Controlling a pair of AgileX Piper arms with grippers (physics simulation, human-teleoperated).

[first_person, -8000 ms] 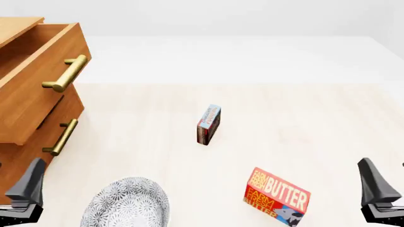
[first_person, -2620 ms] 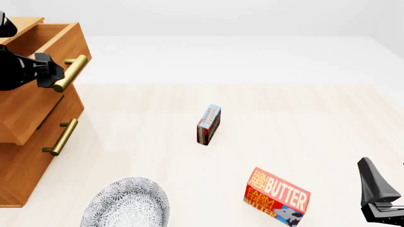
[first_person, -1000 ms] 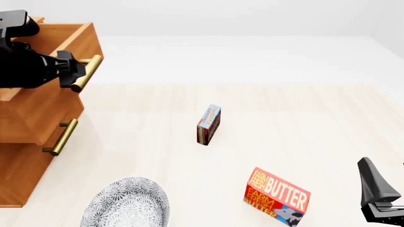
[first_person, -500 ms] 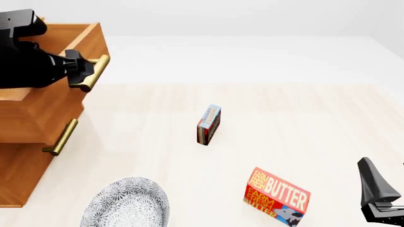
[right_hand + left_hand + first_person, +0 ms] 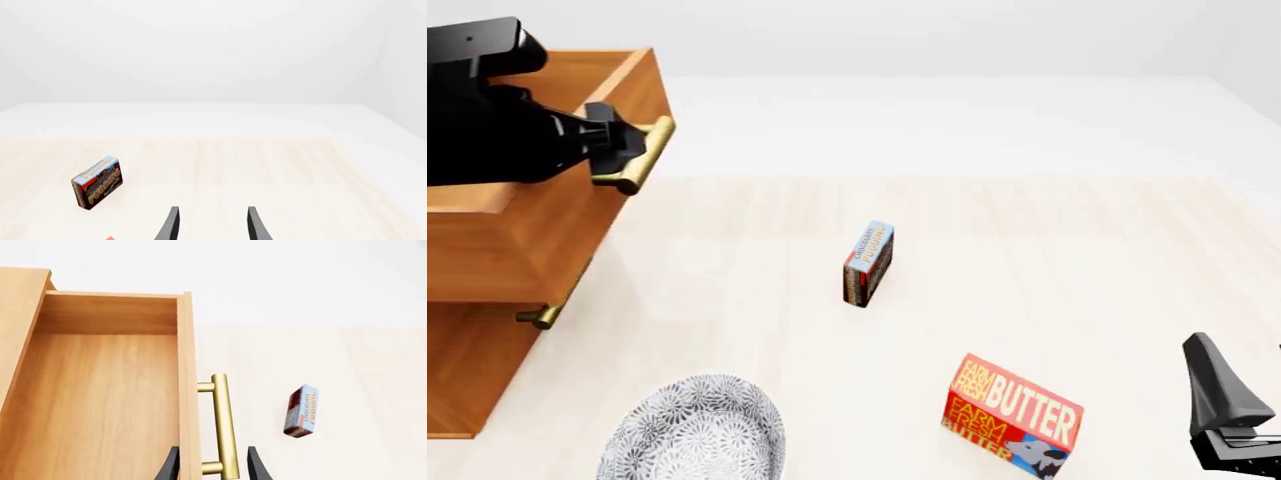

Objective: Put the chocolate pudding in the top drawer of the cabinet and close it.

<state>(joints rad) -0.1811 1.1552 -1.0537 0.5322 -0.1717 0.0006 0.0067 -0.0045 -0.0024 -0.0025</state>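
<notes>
One chocolate pudding (image 5: 869, 263) box stands on its narrow edge near the middle of the counter (image 5: 1068, 250), its light blue end pointing toward the far edge and its dark brown and red end toward the near edge. Nothing touches it. The same box shows in the left wrist view (image 5: 301, 411) and in the right wrist view (image 5: 97, 182), where the lettering on its face can be read.

Toward the counter's left edge stands the single cabinet (image 5: 474, 380), which has two drawers. The top drawer (image 5: 547, 225) is pulled well out, and its wooden floor (image 5: 93, 400) lies bare in the left wrist view. Its brass bar handle (image 5: 641, 158) is inside the left claw (image 5: 614, 150), whose two dark fingers sit one on each side of the bar near one end (the fingertips (image 5: 257, 467) are only partly in frame), open around it. Only the end of the lower drawer's handle (image 5: 547, 315) shows beneath the open drawer.

One red butter box (image 5: 1014, 415) lies near the counter's near edge, to the right of the pudding and well apart from it. One patterned grey-and-white bowl (image 5: 694, 432) sits at the near edge, toward the left.

The right claw (image 5: 211, 225) hangs at the near right corner, away from all three loose things; its fingers are spread with nothing between them.
</notes>
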